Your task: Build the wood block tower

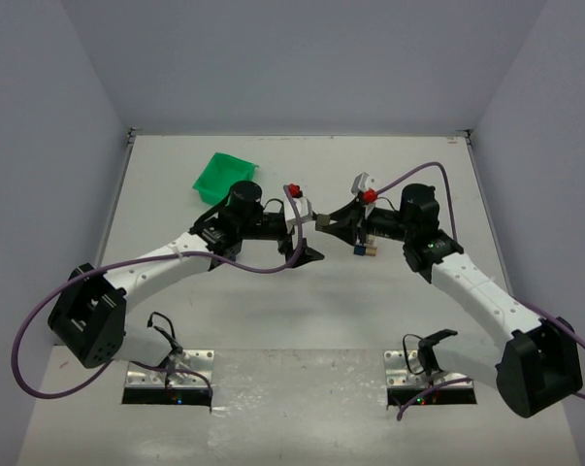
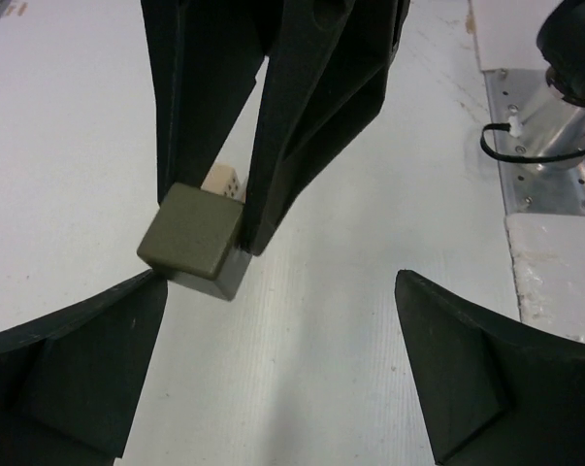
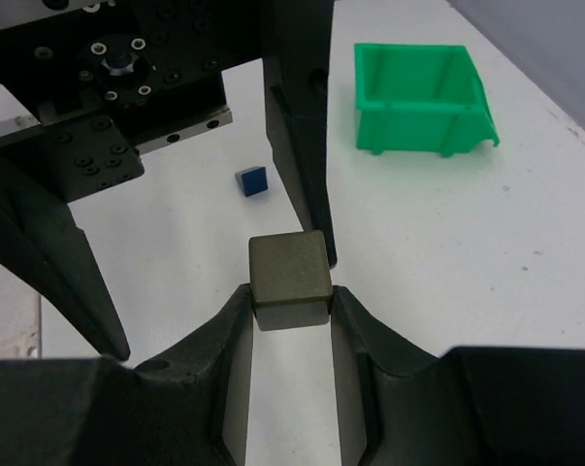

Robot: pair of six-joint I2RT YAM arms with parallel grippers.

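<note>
Over at the far left the green bin (image 1: 224, 175) sat tilted on the table (image 1: 302, 320), apart from the action and, to my eye, no part of the build. A small blue block (image 3: 252, 181) lay loose on the table past the left arm's fingers, nothing touching it.

The two arms met nose to nose above the middle of the table, which looked like a hand-over in mid-air. The left gripper (image 2: 282, 291) was spread wide and grasping nothing, one fingertip just beside the lower corner of the dark cube (image 2: 190, 238); I couldn't tell whether it touched. I'd guess the cube was being passed because the stack stood on the right arm's side.

The right gripper (image 3: 290, 301) was clenched on that dark cube, pinching two opposite faces squarely and carrying it clear of the table.

The wood block tower (image 1: 363, 249) stood just below and right of the meeting point, near the right arm, only blue and tan showing. The tan cube (image 2: 224, 182) had a few small dark dots on one face.

I saw no brand, label or writing I could read.
</note>
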